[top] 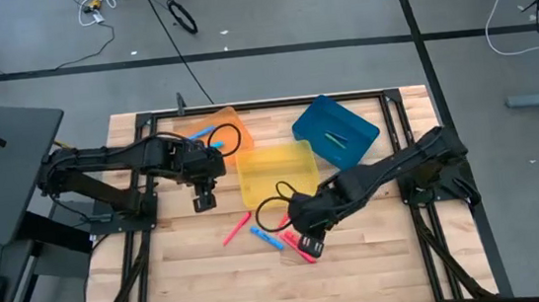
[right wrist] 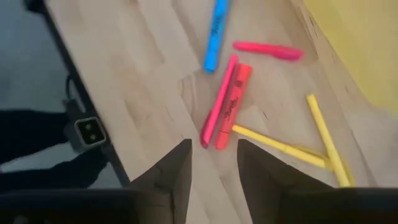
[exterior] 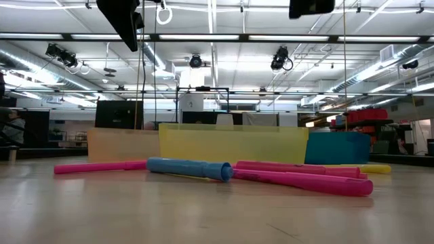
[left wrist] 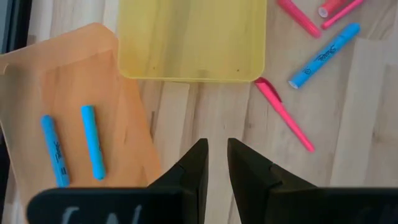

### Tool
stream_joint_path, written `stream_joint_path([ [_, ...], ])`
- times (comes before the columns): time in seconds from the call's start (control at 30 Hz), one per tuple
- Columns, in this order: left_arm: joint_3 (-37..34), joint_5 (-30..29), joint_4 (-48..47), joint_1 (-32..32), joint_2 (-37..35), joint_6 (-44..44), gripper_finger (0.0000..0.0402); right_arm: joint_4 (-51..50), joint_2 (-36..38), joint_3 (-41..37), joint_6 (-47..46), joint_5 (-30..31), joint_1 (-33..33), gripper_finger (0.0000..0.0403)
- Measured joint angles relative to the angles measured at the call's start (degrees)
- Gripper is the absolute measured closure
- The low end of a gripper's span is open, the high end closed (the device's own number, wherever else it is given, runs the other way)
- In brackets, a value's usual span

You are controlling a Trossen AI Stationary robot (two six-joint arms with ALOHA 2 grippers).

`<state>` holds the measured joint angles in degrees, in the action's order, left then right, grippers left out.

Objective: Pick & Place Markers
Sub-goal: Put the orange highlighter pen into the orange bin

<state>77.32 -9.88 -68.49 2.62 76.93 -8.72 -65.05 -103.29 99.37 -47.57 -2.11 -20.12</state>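
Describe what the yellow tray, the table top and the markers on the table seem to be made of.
Yellow tray: likely thin translucent plastic, since light passes through its walls.
Table top: wood planks with visible grain and seams, dull finish.
Markers: probably smooth coloured plastic barrels with printed lettering.
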Motion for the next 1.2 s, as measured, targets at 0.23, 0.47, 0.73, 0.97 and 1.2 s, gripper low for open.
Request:
stream_joint_path([
  [0.23, 0.00, 0.05, -0.82, 0.76, 0.00, -4.14, 0.0337, 0.14, -4.76, 0.02, -7.29, 1.07, 0.20, 0.0244],
  [0.47, 0.00, 2.17, -1.01, 3.24, 0.00, -6.91, 0.0337, 1.60, -10.08, 0.07, -12.88, 2.57, 0.13, 0.0174],
  [0.73, 0.00, 7.37, -1.85, 8.80, 0.00, -13.24, 0.0337, 4.71, -15.72, 0.07, -13.63, 3.38, -0.36, 0.0131],
  [0.97, 0.00, 6.37, -1.84, 13.38, 0.00, -15.10, 0.0337, 4.65, -19.66, 0.05, -11.68, 3.63, -0.94, 0.0144],
  [1.2, 0.00, 5.39, -1.77, 15.04, 0.00, -16.60, 0.0337, 4.87, -21.26, 0.00, -8.92, 2.92, -0.86, 0.0163],
])
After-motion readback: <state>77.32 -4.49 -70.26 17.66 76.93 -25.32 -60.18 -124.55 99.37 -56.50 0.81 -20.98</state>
